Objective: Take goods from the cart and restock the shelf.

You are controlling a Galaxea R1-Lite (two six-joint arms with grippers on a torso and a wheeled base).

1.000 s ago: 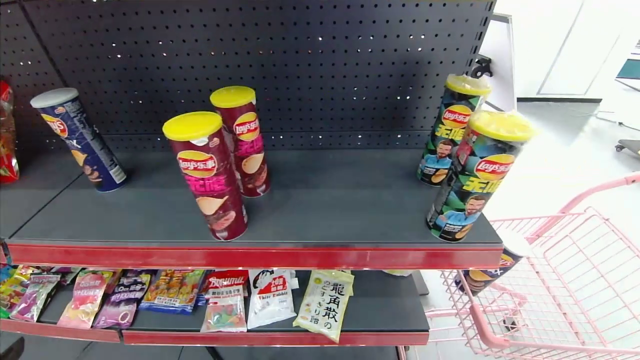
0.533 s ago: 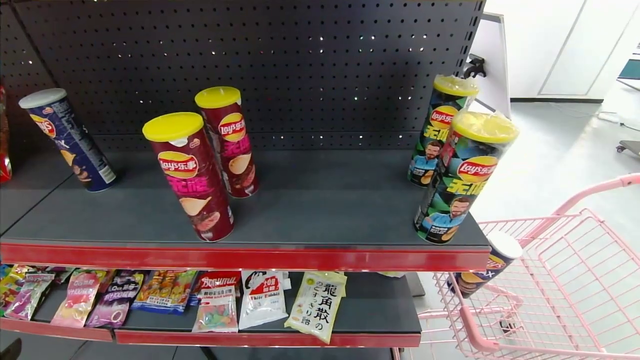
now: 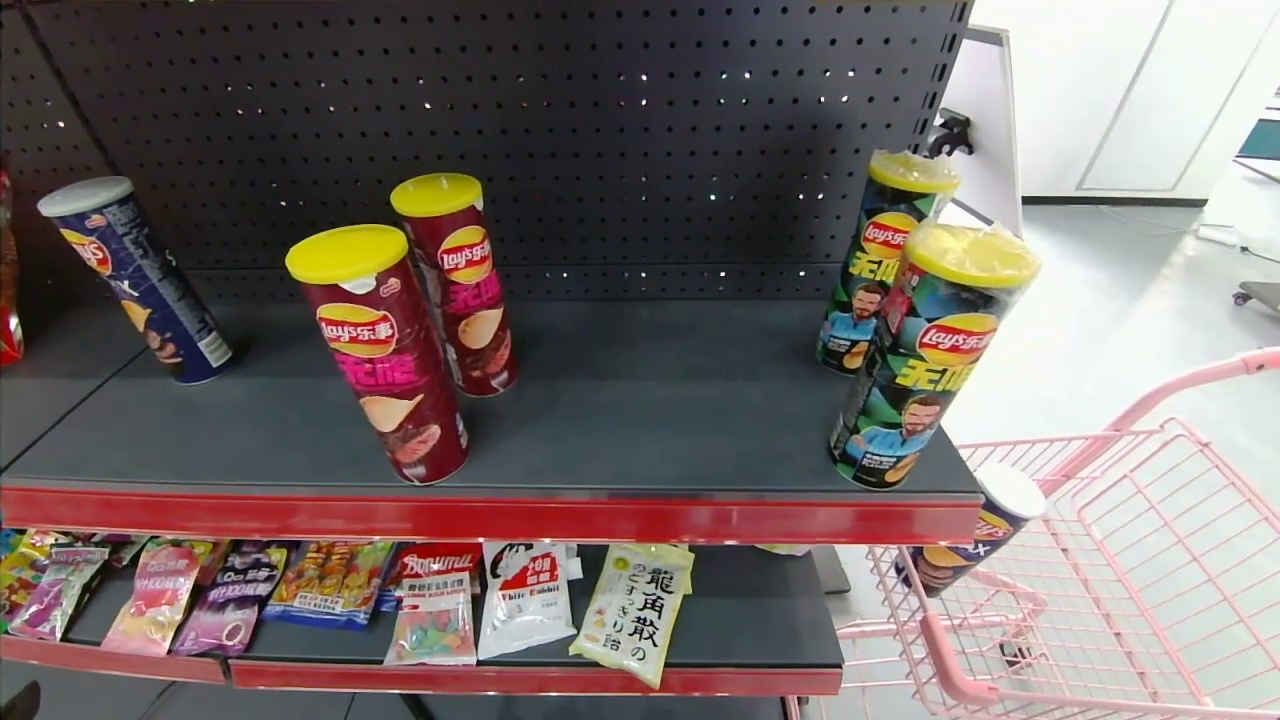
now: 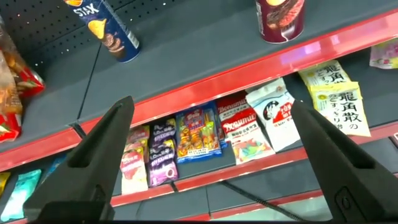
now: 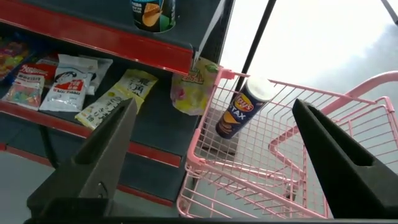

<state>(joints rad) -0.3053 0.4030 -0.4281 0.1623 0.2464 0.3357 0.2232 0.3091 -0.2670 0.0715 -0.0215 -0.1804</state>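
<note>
**Blue can left leaning in the cart, both pincers spread wide and empty**
The blue can (image 5: 244,109) with a white lid is seen tilted inside the pink cart (image 3: 1190,383), propped against the corner nearest the shelf (image 3: 620,400) and below that shelf's right end. It lies ahead of the right gripper (image 5: 214,104), well apart from it and untouched. That gripper's jaws are fully released, with nothing between them. The left gripper (image 4: 209,102) is likewise spread wide and empty, and is faced toward the snack bags (image 4: 239,134) on the lower shelf, far from the cart. On the upper shelf two maroon cans (image 3: 385,350), two green cans (image 3: 925,355) and another blue can (image 3: 135,280) are stood upright
</note>
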